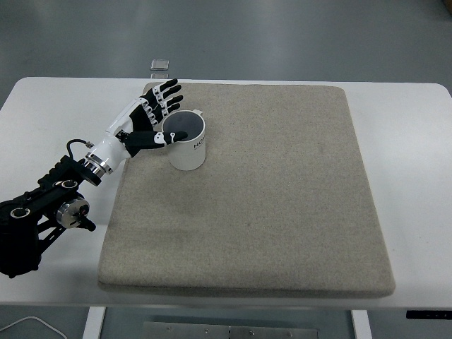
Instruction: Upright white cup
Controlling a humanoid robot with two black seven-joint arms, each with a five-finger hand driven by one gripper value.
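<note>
The white cup (188,145) stands upright on the left rear part of the beige mat (282,198), its dark mouth facing up. My left hand (171,113) is just left of it with the four fingers (164,97) spread out and clear of the cup wall. The thumb tip lies over the cup's mouth, near the front rim; I cannot tell whether it touches. Nothing is in the hand. The black left arm (42,219) comes in from the lower left. The right arm is out of view.
The mat covers most of the white table (49,120). A small clear block (160,65) lies at the table's far edge, behind the mat's left corner. Grey floor shows beyond the table.
</note>
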